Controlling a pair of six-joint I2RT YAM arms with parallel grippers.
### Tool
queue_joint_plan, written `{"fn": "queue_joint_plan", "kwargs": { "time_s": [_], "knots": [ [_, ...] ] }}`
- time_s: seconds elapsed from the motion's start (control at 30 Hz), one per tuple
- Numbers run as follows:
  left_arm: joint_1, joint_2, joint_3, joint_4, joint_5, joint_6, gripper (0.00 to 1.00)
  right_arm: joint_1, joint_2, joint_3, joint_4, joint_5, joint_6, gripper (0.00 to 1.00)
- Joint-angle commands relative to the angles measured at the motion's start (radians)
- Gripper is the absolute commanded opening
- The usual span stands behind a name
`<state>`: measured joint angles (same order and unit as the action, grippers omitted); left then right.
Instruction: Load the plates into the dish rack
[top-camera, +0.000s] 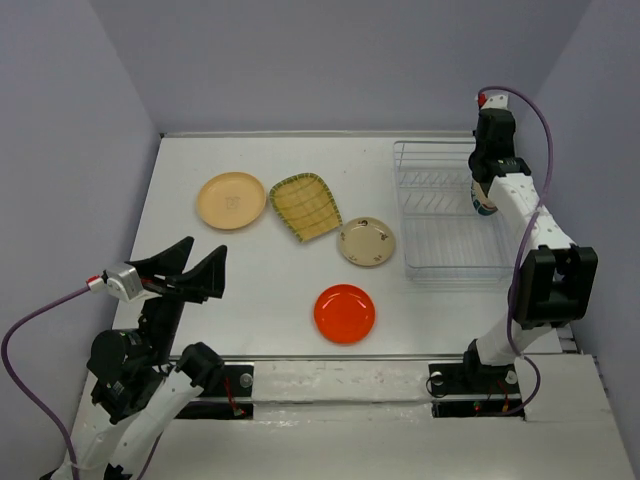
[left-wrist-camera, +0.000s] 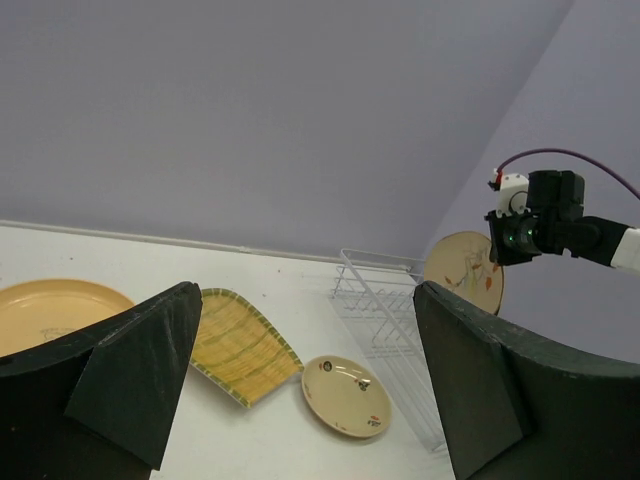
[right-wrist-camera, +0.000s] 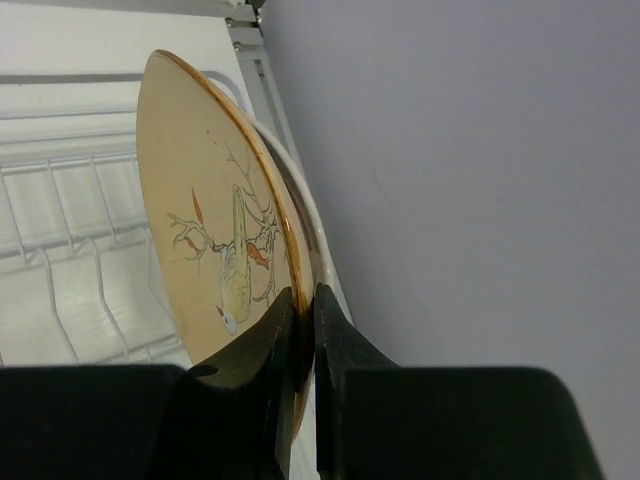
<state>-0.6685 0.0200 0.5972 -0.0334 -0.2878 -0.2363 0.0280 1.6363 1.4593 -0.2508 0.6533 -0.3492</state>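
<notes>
My right gripper (top-camera: 485, 192) is shut on the rim of a peach plate with a bird drawing (right-wrist-camera: 200, 220), holding it on edge over the right end of the wire dish rack (top-camera: 440, 215). A white plate's rim (right-wrist-camera: 300, 210) shows just behind the plate. On the table lie a peach round plate (top-camera: 231, 200), a yellow-green grid-patterned plate (top-camera: 305, 206), a small beige speckled plate (top-camera: 367, 241) and an orange-red plate (top-camera: 344, 313). My left gripper (top-camera: 190, 272) is open and empty above the near left of the table.
The rack's slot prongs (right-wrist-camera: 70, 200) stand left of the held plate. The right wall (right-wrist-camera: 480, 150) is close beside the rack. The left wrist view shows the grid plate (left-wrist-camera: 238, 345), the beige plate (left-wrist-camera: 347, 395) and the rack (left-wrist-camera: 385, 300).
</notes>
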Motion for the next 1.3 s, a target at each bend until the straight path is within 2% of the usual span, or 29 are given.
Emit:
{"fn": "queue_joint_plan", "kwargs": {
  "time_s": [0.0, 0.2, 0.27, 0.3, 0.37, 0.4, 0.47, 0.5, 0.6, 0.7, 0.77, 0.87, 0.9, 0.93, 1.0, 1.03, 1.1, 1.27],
  "knots": [
    [-0.008, -0.012, 0.012, 0.055, -0.001, 0.018, 0.99, -0.005, -0.066, -0.027, 0.12, 0.008, 0.045, 0.07],
    [-0.008, -0.003, 0.01, 0.055, -0.005, 0.012, 0.99, -0.005, -0.073, -0.085, 0.091, -0.035, 0.128, 0.08],
    [-0.008, 0.027, 0.013, 0.049, -0.007, -0.001, 0.99, -0.005, -0.075, -0.1, 0.084, -0.029, 0.168, 0.14],
    [-0.008, 0.046, 0.015, 0.044, 0.007, -0.008, 0.99, -0.005, -0.075, -0.102, 0.084, -0.029, 0.196, 0.26],
    [-0.008, 0.122, 0.029, 0.033, 0.027, -0.035, 0.99, -0.005, -0.082, -0.102, 0.062, -0.043, 0.225, 0.39],
    [-0.008, 0.156, 0.035, 0.003, 0.05, -0.046, 0.99, -0.005, -0.09, -0.094, 0.052, -0.055, 0.257, 0.53],
    [-0.008, 0.26, 0.052, -0.026, 0.108, -0.073, 0.99, -0.005, -0.099, -0.076, 0.018, -0.063, 0.291, 0.67],
    [-0.008, 0.296, 0.053, -0.031, 0.108, -0.081, 0.99, -0.005, -0.107, -0.076, 0.007, -0.067, 0.308, 0.71],
    [-0.008, 0.428, 0.064, -0.046, 0.253, -0.109, 0.99, -0.005, -0.15, -0.037, -0.053, -0.107, 0.398, 0.82],
    [-0.008, 0.532, 0.035, -0.028, 0.428, -0.21, 0.99, -0.005, -0.232, -0.042, -0.091, -0.207, 0.479, 0.83],
    [-0.008, 0.576, -0.013, 0.025, 0.496, -0.276, 0.99, 0.006, -0.288, -0.086, -0.091, -0.344, 0.524, 0.84],
    [-0.009, 0.661, -0.132, 0.137, 0.57, -0.385, 0.89, 0.055, -0.397, -0.181, -0.059, -0.527, 0.607, 0.85],
    [-0.013, 0.701, -0.187, 0.159, 0.585, -0.406, 0.79, 0.081, -0.456, -0.218, -0.038, -0.57, 0.646, 0.85],
    [-0.014, 0.718, -0.215, 0.197, 0.584, -0.44, 0.68, 0.096, -0.484, -0.255, 0.002, -0.648, 0.664, 0.85],
    [-0.029, 0.785, -0.273, 0.227, 0.567, -0.457, 0.54, 0.13, -0.533, -0.356, 0.036, -0.71, 0.712, 0.84],
    [-0.035, 0.808, -0.286, 0.236, 0.555, -0.46, 0.51, 0.166, -0.577, -0.388, 0.054, -0.728, 0.722, 0.84],
    [-0.068, 0.891, -0.3, 0.26, 0.543, -0.46, 0.48, 0.203, -0.61, -0.46, 0.074, -0.756, 0.749, 0.82],
    [-0.143, 1.079, -0.29, 0.341, 0.521, -0.448, 0.47, 0.297, -0.659, -0.585, 0.131, -0.846, 0.799, 0.78]
  ]
}}
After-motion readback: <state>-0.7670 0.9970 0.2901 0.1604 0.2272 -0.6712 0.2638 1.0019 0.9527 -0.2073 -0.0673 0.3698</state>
